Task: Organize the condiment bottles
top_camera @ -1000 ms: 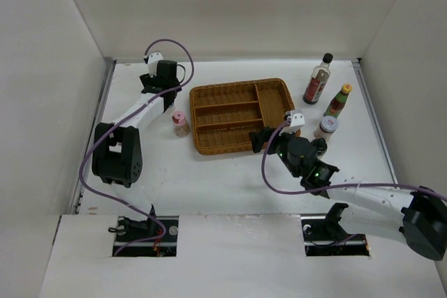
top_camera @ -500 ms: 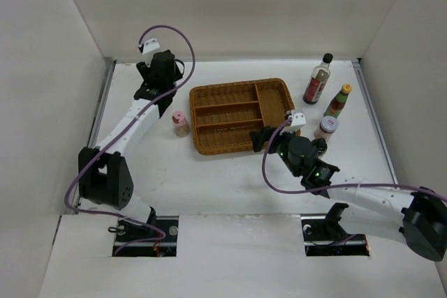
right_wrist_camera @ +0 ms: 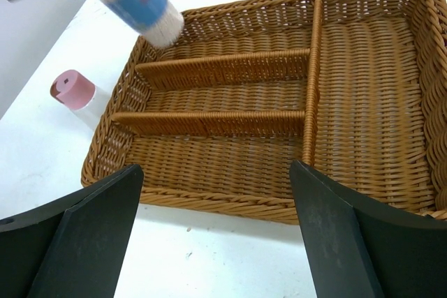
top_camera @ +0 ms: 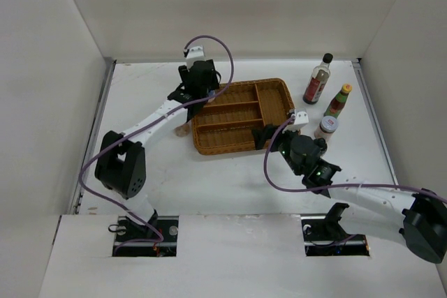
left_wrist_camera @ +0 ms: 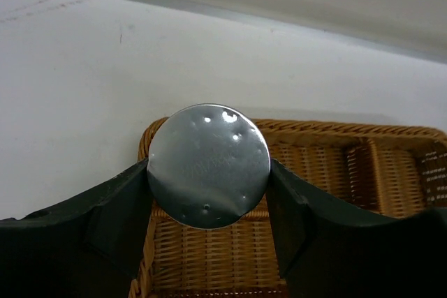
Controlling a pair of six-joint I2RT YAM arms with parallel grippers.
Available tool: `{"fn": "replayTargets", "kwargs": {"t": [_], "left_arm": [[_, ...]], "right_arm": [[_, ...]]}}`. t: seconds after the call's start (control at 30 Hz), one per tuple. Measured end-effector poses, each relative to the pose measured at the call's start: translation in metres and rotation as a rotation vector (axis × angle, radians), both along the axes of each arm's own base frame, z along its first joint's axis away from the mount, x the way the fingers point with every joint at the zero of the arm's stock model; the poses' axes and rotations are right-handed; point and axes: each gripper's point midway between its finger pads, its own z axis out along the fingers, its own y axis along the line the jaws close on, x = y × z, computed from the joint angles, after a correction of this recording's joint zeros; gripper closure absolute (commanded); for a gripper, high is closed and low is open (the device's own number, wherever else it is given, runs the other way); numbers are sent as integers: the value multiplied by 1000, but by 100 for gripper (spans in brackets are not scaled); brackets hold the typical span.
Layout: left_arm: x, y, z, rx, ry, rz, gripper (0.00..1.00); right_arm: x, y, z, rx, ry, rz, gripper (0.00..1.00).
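— Starting nearest: finding the right pincer (right_wrist_camera: pixel 216 169) spread wide, gripping nothing, hovering just before the near rim of the wicker tray (right_wrist_camera: pixel 230 207).

— Looking past it to the carried bottle?

— Yes. Seeing the left pincer (left_wrist_camera: pixel 208 200) pinching a tall, slim bottle by its sides, below a round silver lid speckled with small dents. Catching a blue label band and a pale body in the right wrist view, though blurred there. Placing it above the tray's far left corner.

— Comparing with a second ago?

— Noticing the left arm (top_camera: pixel 157 113) swung over from the far left of the worktop (top_camera: pixel 230 172) to the tray. Finding the right arm (top_camera: pixel 363 197) nearly where it was, and the pink-capped bottle (right_wrist_camera: pixel 72 88) unmoved just beside the tray's left rim.

— Checking the tray itself?

— Counting three long compartments at the left and one wide compartment at the right, all showing only bare wicker. Ending farthest, on the worktop right of the tray: spotting a silver-lidded jar (top_camera: pixel 326 126) nearest, then a yellow-capped bottle (top_camera: pixel 338 101), then a tall dark-sauce bottle (top_camera: pixel 318 80) with a black cap, all standing upright and apart.
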Motion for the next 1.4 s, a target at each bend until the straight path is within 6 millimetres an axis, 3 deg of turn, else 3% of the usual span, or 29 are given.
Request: {"fn": "replayTargets", "kwargs": {"t": [0.13, 0.33, 0.47, 0.6, 0.7, 0.8, 0.9, 1.03, 1.13, 1.23, 1.4], "left_arm": [[4, -6, -31, 44, 58, -11, 60], [11, -8, -55, 83, 83, -12, 55], [15, -9, -73, 104, 96, -10, 34], [15, -10, -79, 103, 78, -3, 11], [11, -11, -80, 106, 78, -6, 4], [3, -12, -67, 98, 58, -14, 2], [-16, -5, -33, 65, -2, -16, 1], [-56, 21, 26, -13, -131, 24, 1], [-84, 47, 40, -68, -181, 72, 2], [-98, 64, 20, -66, -142, 108, 3], [-103, 78, -59, 14, 38, 143, 11]], "right_arm": [[0, 0, 0, 0, 0, 0, 7], [2, 2, -8, -15, 14, 2, 6], [2, 2, -10, -20, 19, 3, 5], [2, 2, -10, -19, 19, 3, 5], [3, 1, -10, -19, 19, 0, 4], [3, 1, -10, -19, 19, -1, 4], [3, 1, -9, -18, 18, 1, 3], [2, 1, -6, -10, 11, 1, 3], [2, 1, -6, -10, 11, 2, 3], [2, 1, -6, -10, 11, 1, 3], [2, 1, -6, -10, 11, 1, 2]]}}
